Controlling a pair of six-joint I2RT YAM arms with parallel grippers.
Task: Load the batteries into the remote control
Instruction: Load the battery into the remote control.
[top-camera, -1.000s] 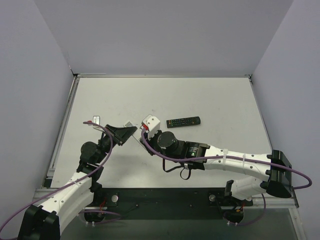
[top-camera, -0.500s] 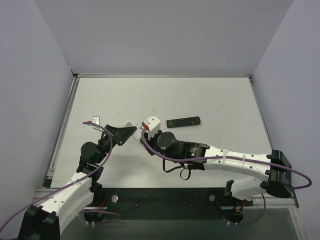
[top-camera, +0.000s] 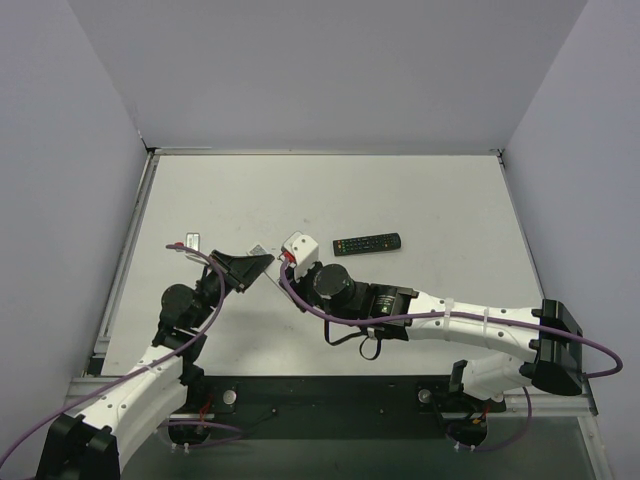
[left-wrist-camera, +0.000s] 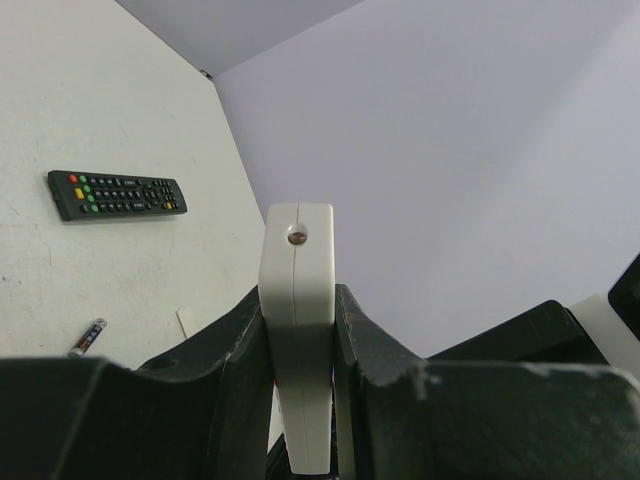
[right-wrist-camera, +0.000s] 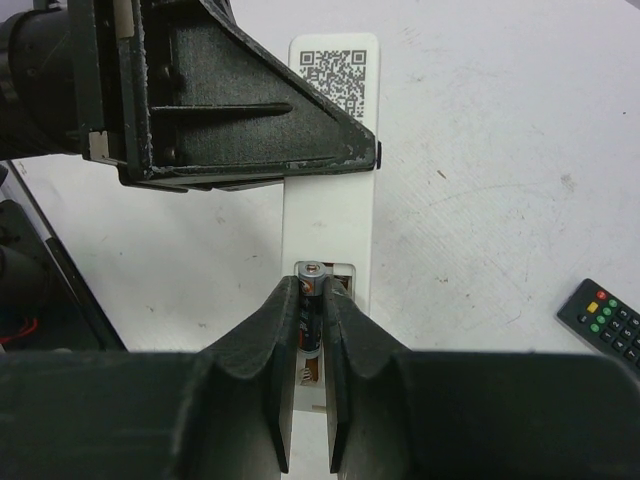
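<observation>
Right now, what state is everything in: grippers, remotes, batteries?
Left gripper: shut on the white remote.
White remote: clamped on edge, bay open.
Right gripper: shut on the held battery.
Held battery: between the fingers, at the open bay, not yet seated.
Spare battery: lying loose on the table.
Black remote: lying flat, buttons up.

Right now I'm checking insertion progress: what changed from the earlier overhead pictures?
The right gripper, shut on a slim dark cylindrical battery at the white rectangular remote control's open bay, has barely moved. The left gripper stays clamped on the remote; the long black remote has not moved.
</observation>
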